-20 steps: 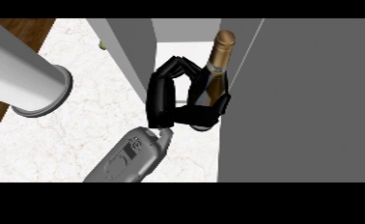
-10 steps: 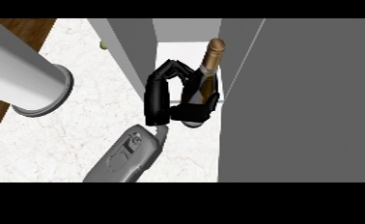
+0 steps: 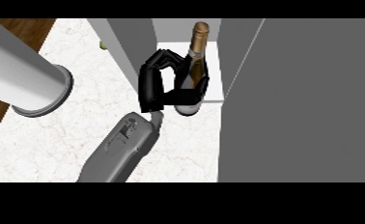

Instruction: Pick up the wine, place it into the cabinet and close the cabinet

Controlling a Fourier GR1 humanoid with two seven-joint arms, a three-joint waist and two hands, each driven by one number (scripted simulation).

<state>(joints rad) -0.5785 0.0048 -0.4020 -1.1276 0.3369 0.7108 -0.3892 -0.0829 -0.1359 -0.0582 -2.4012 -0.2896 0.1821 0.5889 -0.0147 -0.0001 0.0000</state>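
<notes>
The wine bottle [image 3: 194, 68], upright in the curled fingers of the left hand [image 3: 158, 84], is now sitting deeper between the cabinet [image 3: 135, 42] walls than a moment ago, so placing is nearly done, with the door [image 3: 299, 102] beside it still open.

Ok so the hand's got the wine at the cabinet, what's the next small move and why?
Probably ease the wine bottle a little deeper before letting go. The left hand is curled round it, and its base sits near the front edge of the cabinet floor, where the door might catch it.
</notes>
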